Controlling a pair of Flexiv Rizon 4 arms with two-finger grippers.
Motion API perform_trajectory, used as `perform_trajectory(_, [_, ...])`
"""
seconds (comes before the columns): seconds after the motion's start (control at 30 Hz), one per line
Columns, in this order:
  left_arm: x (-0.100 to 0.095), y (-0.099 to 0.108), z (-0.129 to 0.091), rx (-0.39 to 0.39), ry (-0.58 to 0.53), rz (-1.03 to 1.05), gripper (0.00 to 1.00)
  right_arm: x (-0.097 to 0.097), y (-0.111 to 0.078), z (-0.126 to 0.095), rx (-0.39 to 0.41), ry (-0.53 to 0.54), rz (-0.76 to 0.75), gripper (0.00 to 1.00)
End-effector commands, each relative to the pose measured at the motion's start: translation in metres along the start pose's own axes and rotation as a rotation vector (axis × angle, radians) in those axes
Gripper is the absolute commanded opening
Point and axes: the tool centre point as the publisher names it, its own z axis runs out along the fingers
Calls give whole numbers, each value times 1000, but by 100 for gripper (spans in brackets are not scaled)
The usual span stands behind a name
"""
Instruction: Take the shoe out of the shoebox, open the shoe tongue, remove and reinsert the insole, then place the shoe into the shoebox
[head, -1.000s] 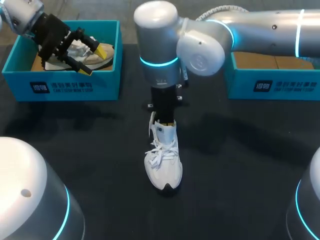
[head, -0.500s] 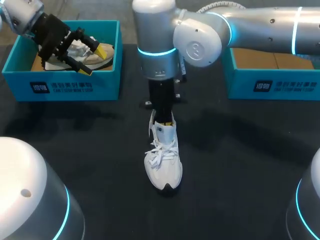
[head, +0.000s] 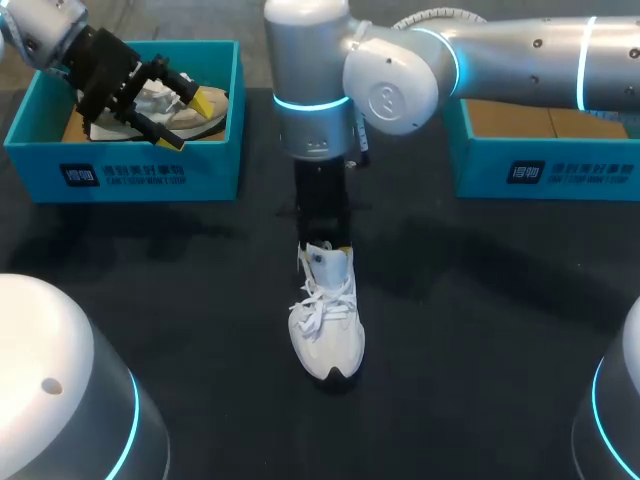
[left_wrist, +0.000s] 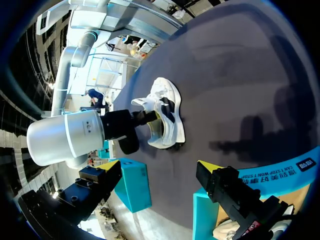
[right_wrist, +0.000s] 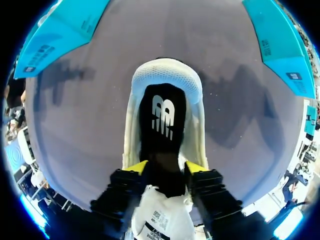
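Observation:
A white lace-up shoe (head: 327, 325) stands on the dark table, toe toward the front edge. My right gripper (head: 325, 243) points straight down into its opening. In the right wrist view the black insole (right_wrist: 162, 117) lies flat inside the shoe (right_wrist: 167, 75). The right gripper (right_wrist: 165, 169) is open, one yellow tip at each side of the insole's fore end, above the white tongue (right_wrist: 160, 220). My left gripper (head: 188, 120) hangs open over the left blue shoebox (head: 130, 170), holding nothing. From the left wrist view the shoe (left_wrist: 167, 112) lies far ahead of the left gripper (left_wrist: 159, 167).
A second, beige-and-white shoe (head: 165, 105) lies in the left shoebox under my left gripper. Another blue shoebox (head: 540, 165) with a brown bottom stands at the back right. Dark tabletop (head: 480, 320) lies bare around the white shoe.
My right arm's wrist has drawn up and back a little over the shoe's heel end, and its fingers have come apart. The shoe and my left arm have stayed put.

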Motion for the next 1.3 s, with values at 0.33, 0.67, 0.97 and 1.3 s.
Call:
perform_trajectory(0.33, [0, 0, -1, 2, 3, 1, 100, 2, -3, 1, 2, 14, -11, 100])
perform_trajectory(0.67, [0, 0, -1, 2, 3, 1, 100, 0, -14, -11, -14, 5, 8, 100])
perform_trajectory(0.97, [0, 0, -1, 2, 3, 1, 100, 1, -33, -19, -25, 6, 36, 100])
perform_trajectory(1.3, [0, 0, -1, 2, 3, 1, 100, 9, -69, -35, -53, 1, 77, 100])
